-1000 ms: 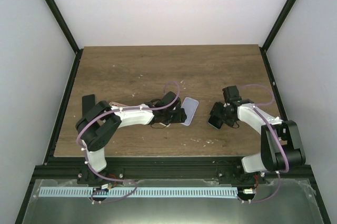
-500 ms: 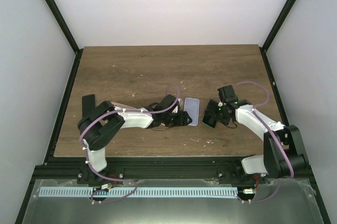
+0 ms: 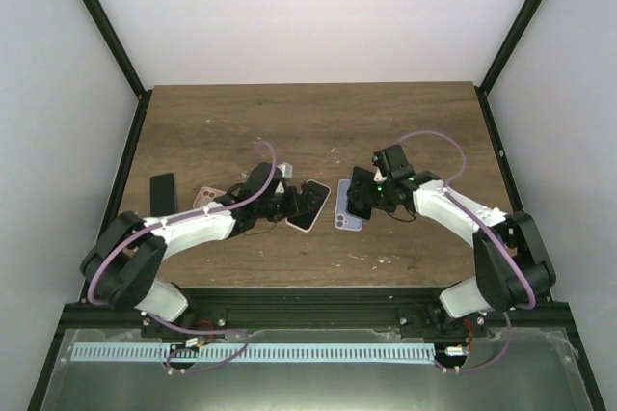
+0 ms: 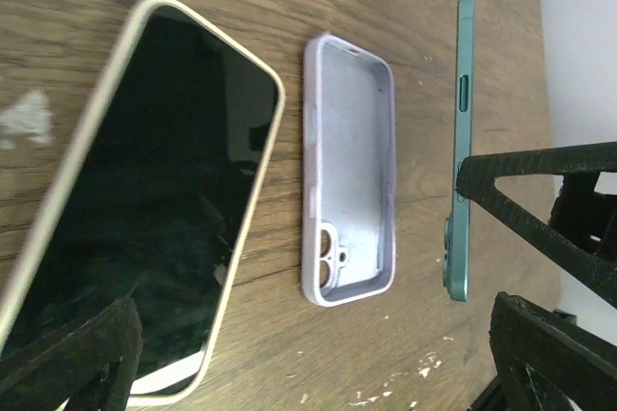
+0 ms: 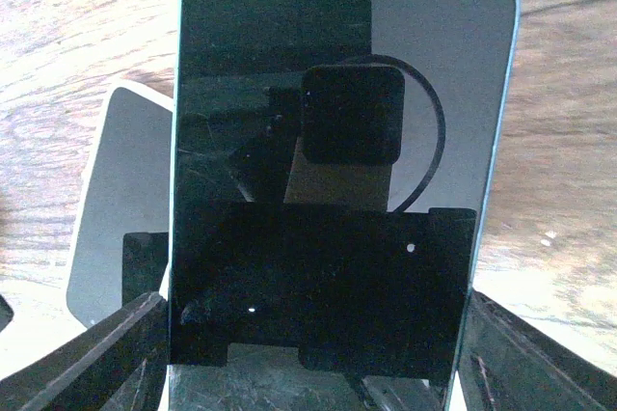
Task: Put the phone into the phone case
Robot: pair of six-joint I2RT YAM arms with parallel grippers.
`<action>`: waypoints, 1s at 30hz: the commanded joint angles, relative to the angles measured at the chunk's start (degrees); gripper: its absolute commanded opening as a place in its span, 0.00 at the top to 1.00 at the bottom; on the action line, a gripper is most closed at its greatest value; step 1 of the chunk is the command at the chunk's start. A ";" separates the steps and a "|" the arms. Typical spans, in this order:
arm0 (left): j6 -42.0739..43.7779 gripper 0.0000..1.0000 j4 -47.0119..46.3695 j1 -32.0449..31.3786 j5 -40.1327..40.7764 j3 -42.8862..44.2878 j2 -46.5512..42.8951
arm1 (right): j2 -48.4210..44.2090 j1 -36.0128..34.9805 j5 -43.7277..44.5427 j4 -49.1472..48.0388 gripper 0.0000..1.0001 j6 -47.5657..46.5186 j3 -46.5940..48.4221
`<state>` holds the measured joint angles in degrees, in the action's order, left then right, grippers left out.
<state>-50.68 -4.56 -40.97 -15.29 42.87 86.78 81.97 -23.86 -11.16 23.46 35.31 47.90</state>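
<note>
The lilac phone case (image 4: 349, 170) lies flat on the table, hollow side up, also seen from above (image 3: 347, 215). The teal phone (image 5: 337, 141) is held in the air just right of the case (image 4: 463, 150), and my right gripper (image 5: 313, 358) is shut on its lower half, screen toward the wrist camera. From above, that gripper (image 3: 366, 194) hovers at the case's right side. My left gripper (image 4: 318, 372) is open, drawn back to the left of the case (image 3: 313, 201), nothing between its fingers.
A cream-edged phone (image 4: 145, 208) with a black screen lies left of the case, partly under my left finger. Farther left on the table rest a pink phone (image 3: 206, 197) and a black phone (image 3: 162, 189). Black frame rails border the table.
My left gripper opened, let go of the case and pulled back left. The case now lies flat. My right gripper carried the teal phone leftward up to the case.
</note>
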 commanded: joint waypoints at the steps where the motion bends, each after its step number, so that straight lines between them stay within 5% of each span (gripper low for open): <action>1: 3.39 0.00 7.00 0.78 5.50 -1.38 -4.86 | 1.64 -2.75 0.54 -3.64 0.28 -1.82 4.44; 10: 4.01 0.00 10.02 1.01 8.97 -3.30 -12.46 | 7.20 -3.40 -2.08 -6.95 0.29 -4.46 7.21; 30: 2.51 0.05 7.00 1.03 5.06 -3.78 -8.45 | 8.94 -5.41 -0.05 -7.61 0.29 -1.72 3.17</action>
<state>-47.90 4.60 -40.10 -9.13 39.53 77.73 91.22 -28.86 -12.23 17.52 33.04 50.72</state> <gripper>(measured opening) 0.954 0.770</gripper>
